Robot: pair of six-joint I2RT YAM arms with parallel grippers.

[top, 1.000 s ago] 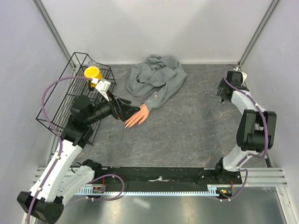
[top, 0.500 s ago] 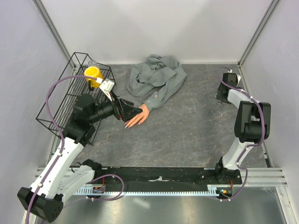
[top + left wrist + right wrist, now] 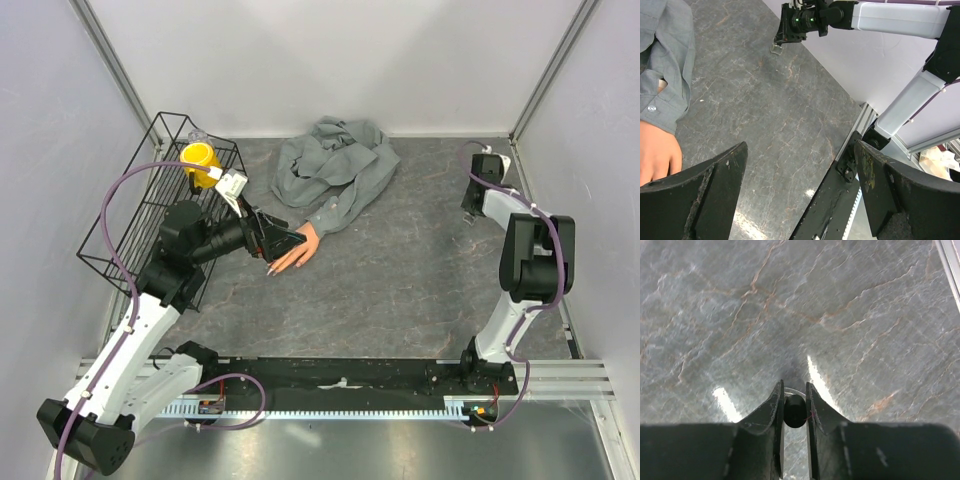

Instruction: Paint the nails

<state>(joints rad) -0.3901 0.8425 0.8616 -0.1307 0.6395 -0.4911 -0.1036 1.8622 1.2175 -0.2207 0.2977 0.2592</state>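
While the left gripper [image 3: 286, 241] hangs with its jaws spread wide at the mannequin hand [image 3: 302, 246], we see that hand lying flat on the bench [image 3: 400, 280], a little toward 10 o'clock from the middle. Its fingers point toward 7 o'clock, and the nails [image 3: 271, 268] at their tips look pale. From the left wrist view, the peach hand sits just beside one finger of the open gripper; we cannot tell whether they touch. A grey shirt [image 3: 333, 168] is bunched up at 12 o'clock, and its sleeve runs down to the hand's wrist.

At 9 o'clock a black wire basket [image 3: 120, 235] stands against the wall. A yellow cup [image 3: 200, 157] sits in its far end, and we make out nothing in its near part.

Over at 2 o'clock, near the corner post, the right gripper [image 3: 470, 203] points down at the bench. Its wrist view shows the jaws drawn close together and clamped on a small dark object [image 3: 795, 411] with a clear rim, low over the stone-patterned surface. We cannot tell what that object is.
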